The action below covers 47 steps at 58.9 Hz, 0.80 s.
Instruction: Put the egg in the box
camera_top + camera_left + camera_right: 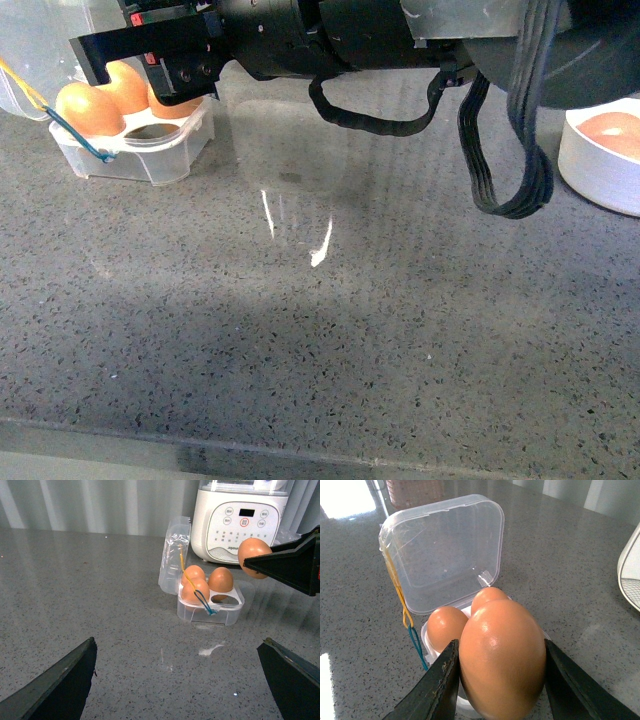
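- Egg point(502, 650): clenched between the right gripper's point(503, 680) fingers, held over the box point(210, 614).
- Box: lid open, three other eggs point(195, 591) seated; counter's point(320, 330) far-left side.
- Left gripper point(178, 647): jaws spread, empty.

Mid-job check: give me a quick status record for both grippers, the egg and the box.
right gripper: shut on the egg
egg: held above the box, not in a cup
box: lid open, three eggs seated, one cup empty
left gripper: open, holding nothing, apart from the box
white bowl: on the robot's right, at least one egg inside
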{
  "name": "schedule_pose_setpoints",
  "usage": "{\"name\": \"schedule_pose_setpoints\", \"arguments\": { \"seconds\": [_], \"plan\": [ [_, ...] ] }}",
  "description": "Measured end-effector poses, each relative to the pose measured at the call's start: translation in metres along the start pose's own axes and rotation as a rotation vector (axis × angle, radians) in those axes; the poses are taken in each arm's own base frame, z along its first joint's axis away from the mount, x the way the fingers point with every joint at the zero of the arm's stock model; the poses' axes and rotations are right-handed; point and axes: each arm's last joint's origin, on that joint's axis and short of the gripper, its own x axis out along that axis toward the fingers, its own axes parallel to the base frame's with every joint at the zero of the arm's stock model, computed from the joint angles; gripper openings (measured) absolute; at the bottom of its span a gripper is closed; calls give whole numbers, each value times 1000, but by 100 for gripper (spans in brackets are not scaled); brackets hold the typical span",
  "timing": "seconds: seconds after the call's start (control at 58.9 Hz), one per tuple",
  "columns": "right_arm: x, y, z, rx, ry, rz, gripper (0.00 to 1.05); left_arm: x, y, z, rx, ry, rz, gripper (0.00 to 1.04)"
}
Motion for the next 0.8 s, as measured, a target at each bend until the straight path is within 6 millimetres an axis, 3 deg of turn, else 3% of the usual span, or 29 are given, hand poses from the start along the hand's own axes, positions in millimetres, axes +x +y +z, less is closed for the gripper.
{"name": "schedule_pose_setpoints", "arguments": {
  "seconds": [0.747,0.797],
  "plan": [
    [25,10,-5,-5,11,37,41,0,0,0,0,0,0,98],
    [25,11,-5,-7,13,39,45,0,0,0,0,0,0,98]
  ]
}}
